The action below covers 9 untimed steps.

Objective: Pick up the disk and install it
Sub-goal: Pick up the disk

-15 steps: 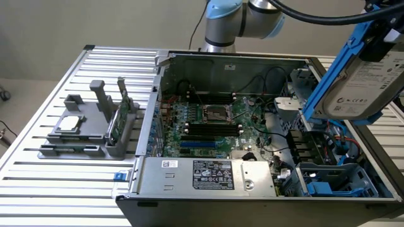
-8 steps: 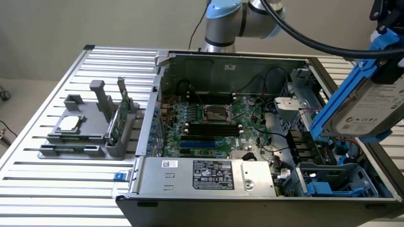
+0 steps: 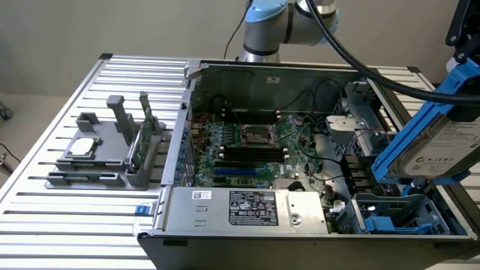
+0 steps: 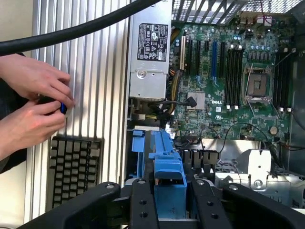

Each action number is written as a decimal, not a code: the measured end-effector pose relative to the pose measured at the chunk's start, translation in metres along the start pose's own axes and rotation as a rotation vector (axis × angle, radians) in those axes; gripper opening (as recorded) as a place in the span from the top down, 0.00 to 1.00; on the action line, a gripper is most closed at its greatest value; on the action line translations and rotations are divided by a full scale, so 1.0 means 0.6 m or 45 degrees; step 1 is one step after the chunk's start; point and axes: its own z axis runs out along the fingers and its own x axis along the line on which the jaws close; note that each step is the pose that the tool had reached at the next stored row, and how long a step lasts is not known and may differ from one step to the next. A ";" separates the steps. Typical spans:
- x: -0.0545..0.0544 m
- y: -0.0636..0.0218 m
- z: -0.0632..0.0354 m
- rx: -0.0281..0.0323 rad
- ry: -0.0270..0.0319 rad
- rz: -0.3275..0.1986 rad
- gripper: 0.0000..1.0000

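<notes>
You have the disk [image 3: 441, 147] in the air at the exterior view's right. It is tilted, with its white label facing the camera and the blue carrier framing it. Your hand [image 4: 171, 200] is clamped on the carrier. In the wrist view the black fingers [image 4: 143, 202] press against either side of the blue frame.

The disk hangs over the blue-lined drive bay [image 3: 394, 216] in the near corner of the open computer case [image 3: 186, 107]. It looks clear of the bay, though the angle makes that hard to confirm.

Inside the case:
- The motherboard [image 3: 255, 146] lies flat.
- The silver power supply [image 3: 240, 208] runs along the near wall.
- A thick black cable [image 3: 360, 62] arcs over the case towards the hand.

The case sits on the ribbed bench [image 3: 45, 225]. Just beside it, on the exterior view's left, a grey fixture [image 3: 112, 169] carries a square chip [image 3: 82, 147] and an upright green card [image 3: 143, 138].

In the wrist view, a person's hands [image 4: 33, 102] are together over the bench beside the case, pinching something small and blue. A keyboard [image 4: 76, 167] lies just beside them.
</notes>
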 end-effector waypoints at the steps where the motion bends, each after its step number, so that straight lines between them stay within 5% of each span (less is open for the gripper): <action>1: 0.001 -0.001 0.003 0.0000 -0.0001 0.000 0.67; 9: 0.002 -0.005 0.027 0.0001 -0.0010 0.000 0.67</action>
